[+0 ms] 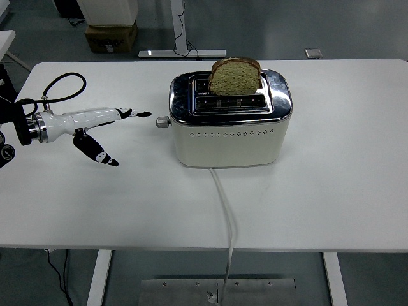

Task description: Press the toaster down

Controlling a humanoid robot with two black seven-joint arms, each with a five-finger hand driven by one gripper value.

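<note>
Fingers (131, 114) on the left hand (95, 124) are stretched out straight and hold nothing. They point to the right, at the toaster (229, 121). One finger hangs lower and points down toward the tabletop (331, 191). The fingertips are close to the little round lever knob (162, 121) on the toaster's left end, but there is a small gap, so they do not touch it.

From the head view, the toaster sits near the middle of the white tabletop. It is cream with a shiny silver top. A slice of brown bread (234, 76) stands up in the back slot and sticks out high. The front slot looks empty. A white cord (224, 210) runs from the toaster's front, across the tabletop and over the near edge. A black cable (60, 89) loops behind the left arm's wrist.
</note>
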